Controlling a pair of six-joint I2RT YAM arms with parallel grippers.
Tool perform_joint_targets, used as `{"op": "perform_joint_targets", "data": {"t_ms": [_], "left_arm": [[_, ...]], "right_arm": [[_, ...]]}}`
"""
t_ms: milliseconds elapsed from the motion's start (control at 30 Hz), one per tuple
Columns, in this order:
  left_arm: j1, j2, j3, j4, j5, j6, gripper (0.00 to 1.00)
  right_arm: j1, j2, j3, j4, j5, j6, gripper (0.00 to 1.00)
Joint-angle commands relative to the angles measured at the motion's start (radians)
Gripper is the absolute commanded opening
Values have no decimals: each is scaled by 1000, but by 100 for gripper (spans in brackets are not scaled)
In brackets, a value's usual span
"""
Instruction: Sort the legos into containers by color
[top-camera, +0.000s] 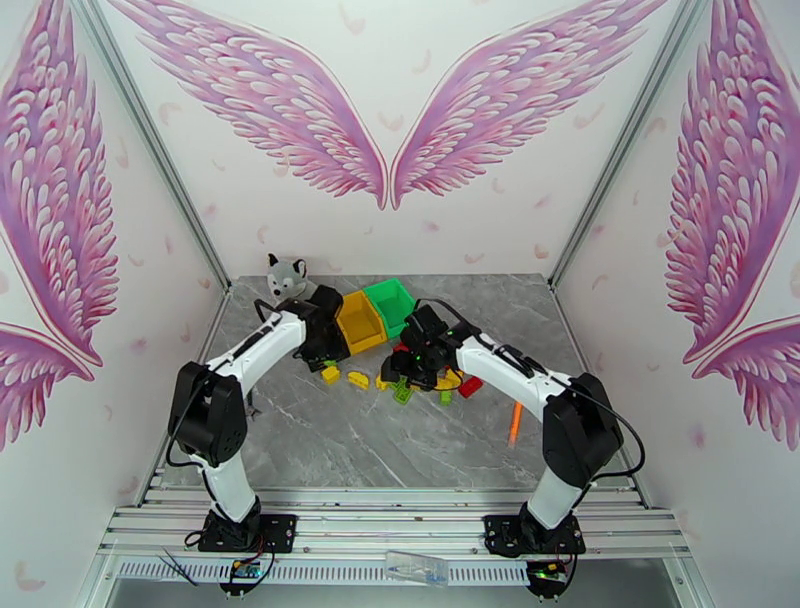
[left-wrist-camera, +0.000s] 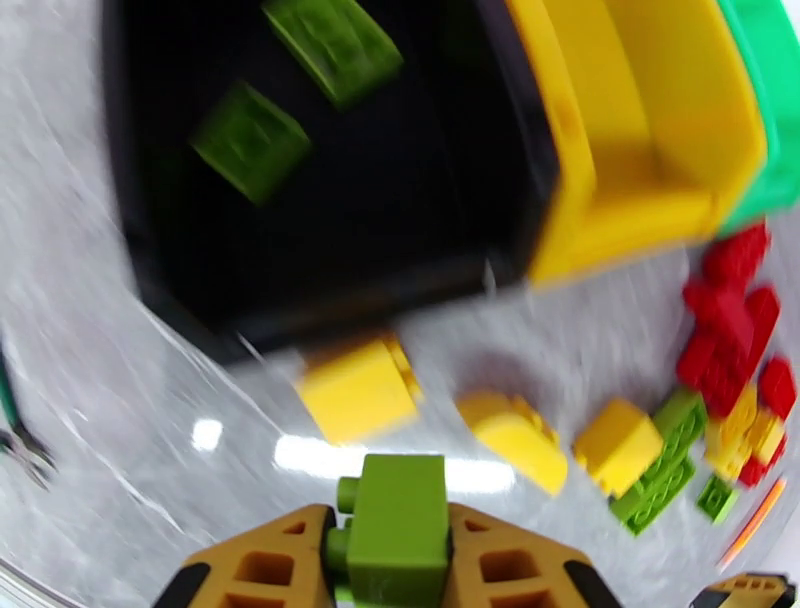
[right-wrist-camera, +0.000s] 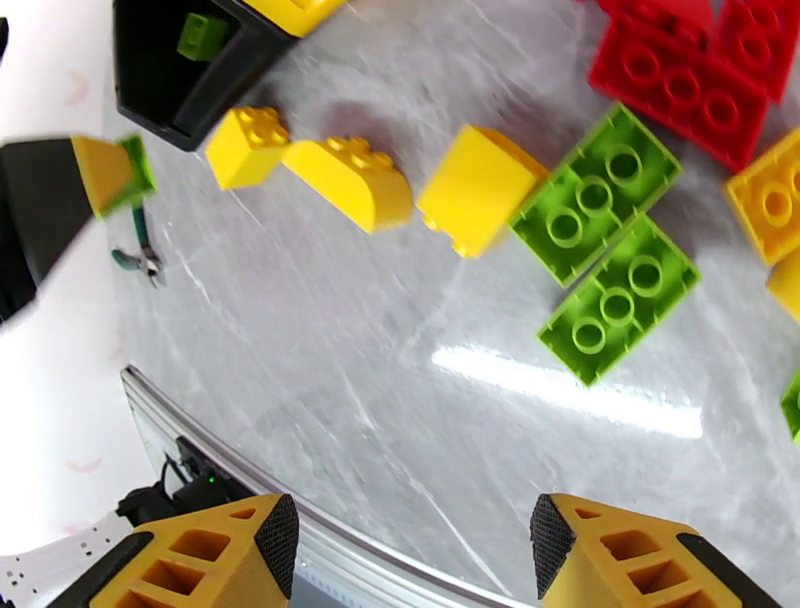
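Plush husky (top-camera: 287, 277): sits at the back of the table (top-camera: 330, 450), around 11 o'clock from its middle, just behind the bins.
Left gripper (left-wrist-camera: 395, 565): fingers clamped on a held green brick (left-wrist-camera: 395, 530) that stands up between them. It hangs over the table at 6 o'clock from the black bin.
Black bin (left-wrist-camera: 420, 200): left end of the joined row, with two green bricks (left-wrist-camera: 335, 45) lying inside it, apart from each other.
Yellow bin (top-camera: 360, 322): middle of the row, wall to wall with the black one.
Green bin (top-camera: 390, 298): right end of the row, near 12 o'clock from the table's middle.
Loose legos: on the table at 6 o'clock from the bins. Three yellow bricks (right-wrist-camera: 350, 180) lie in a line, then a pair of flat green bricks (right-wrist-camera: 595, 195) side by side, with red bricks (right-wrist-camera: 680, 85) at 1 o'clock from that pair.
Right gripper (right-wrist-camera: 410, 560): fingers spread well apart over bare table, gripping no brick. The flat green pair lies ahead of it at 1 o'clock.
Orange stick (top-camera: 515, 422): lies on the table at 4 o'clock from the pile, well apart from the bins.
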Motion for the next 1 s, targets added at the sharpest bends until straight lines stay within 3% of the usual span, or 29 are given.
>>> {"op": "perform_joint_targets", "data": {"t_ms": [0, 67, 167, 267, 500, 733, 967], "left_arm": [[45, 83, 109, -30, -30, 55, 28], [62, 133, 173, -47, -29, 63, 35], [67, 180, 245, -78, -38, 79, 53], [61, 180, 263, -85, -38, 80, 63], [-10, 112, 215, -70, -30, 93, 66], [-190, 22, 84, -18, -2, 115, 68], [-354, -2, -44, 73, 68, 117, 70]], "right_arm": [[-3, 28, 56, -78, 13, -52, 69], [-11, 29, 59, -86, 20, -52, 69], [-24, 26, 56, -91, 28, -49, 74], [-37, 16, 49, -100, 46, -51, 78], [-65, -13, -21, -87, 77, -44, 75], [-109, -58, -124, -80, 111, -33, 65], [-207, -189, -278, -76, 113, -38, 66]]}}
